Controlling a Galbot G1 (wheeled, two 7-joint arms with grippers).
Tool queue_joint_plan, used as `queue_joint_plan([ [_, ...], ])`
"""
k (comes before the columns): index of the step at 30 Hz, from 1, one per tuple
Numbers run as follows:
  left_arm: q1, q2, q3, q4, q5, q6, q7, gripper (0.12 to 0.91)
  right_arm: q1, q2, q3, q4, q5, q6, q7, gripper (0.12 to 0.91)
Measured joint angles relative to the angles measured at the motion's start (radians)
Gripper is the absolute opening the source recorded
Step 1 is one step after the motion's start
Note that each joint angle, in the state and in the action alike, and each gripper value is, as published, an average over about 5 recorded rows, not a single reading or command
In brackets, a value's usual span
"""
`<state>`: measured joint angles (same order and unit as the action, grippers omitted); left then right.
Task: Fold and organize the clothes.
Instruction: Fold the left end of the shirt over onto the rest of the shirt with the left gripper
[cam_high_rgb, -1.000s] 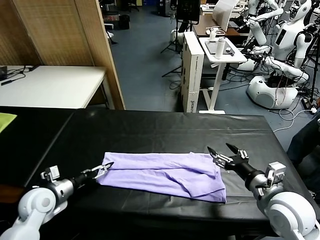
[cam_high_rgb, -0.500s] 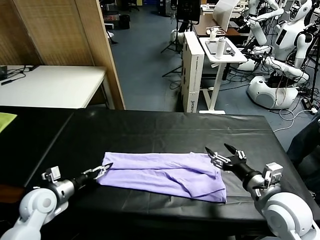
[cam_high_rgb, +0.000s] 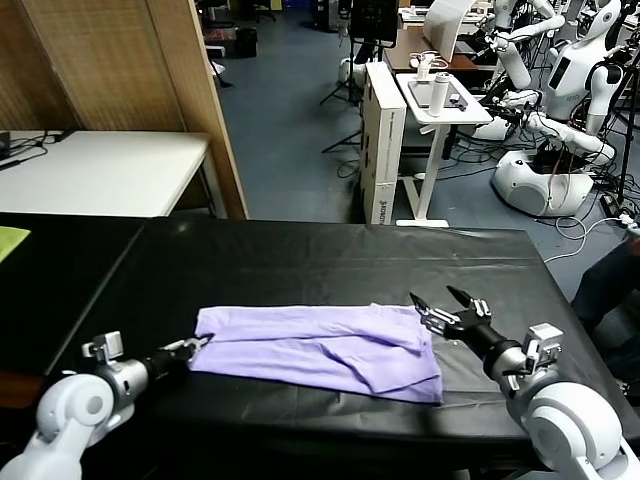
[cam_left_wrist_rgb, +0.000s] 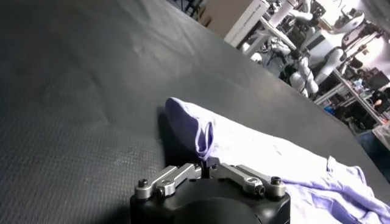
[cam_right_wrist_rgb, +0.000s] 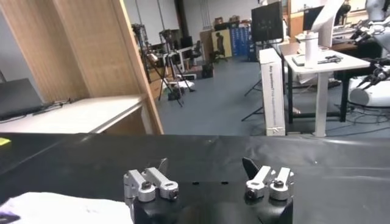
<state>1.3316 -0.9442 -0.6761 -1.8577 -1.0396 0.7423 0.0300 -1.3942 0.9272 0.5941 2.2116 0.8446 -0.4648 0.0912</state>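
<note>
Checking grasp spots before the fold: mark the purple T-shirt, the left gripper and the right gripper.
purple T-shirt (cam_high_rgb: 310, 350), head view, middle of the folded fabric.
left gripper (cam_high_rgb: 193, 345), head view, fingertips shut on the shirt's left edge.
right gripper (cam_high_rgb: 436, 301), head view, midway between open fingertips at the shirt's right end.

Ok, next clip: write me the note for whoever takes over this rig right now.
Left hand: shut on the T-shirt, pinching its left end low over the black table.
Right hand: open, holding nothing, poised at the shirt's right end.
Shirt: lies as a long, loosely folded strip across the table's near half, with a rumpled flap toward the right.
Done: rough lengthwise fold, left end gripped.
Left: take hold of the right end, finish the fold, tidy it.
</note>
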Motion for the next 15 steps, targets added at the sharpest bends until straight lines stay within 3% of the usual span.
queue_joint_plan([
  [10, 0.075, 0.147, -0.168, -0.006, -0.023, -0.003, -0.037, 0.173, -0.011, 0.032, -0.01, -0.016, -0.022, 0.003, 0.0, 0.907],
  [15, 0.106, 0.158, -0.217, -0.057, -0.058, -0.004, -0.085, 0.173, -0.024, 0.031, 0.006, -0.007, -0.029, 0.022, -0.011, 0.907],
])
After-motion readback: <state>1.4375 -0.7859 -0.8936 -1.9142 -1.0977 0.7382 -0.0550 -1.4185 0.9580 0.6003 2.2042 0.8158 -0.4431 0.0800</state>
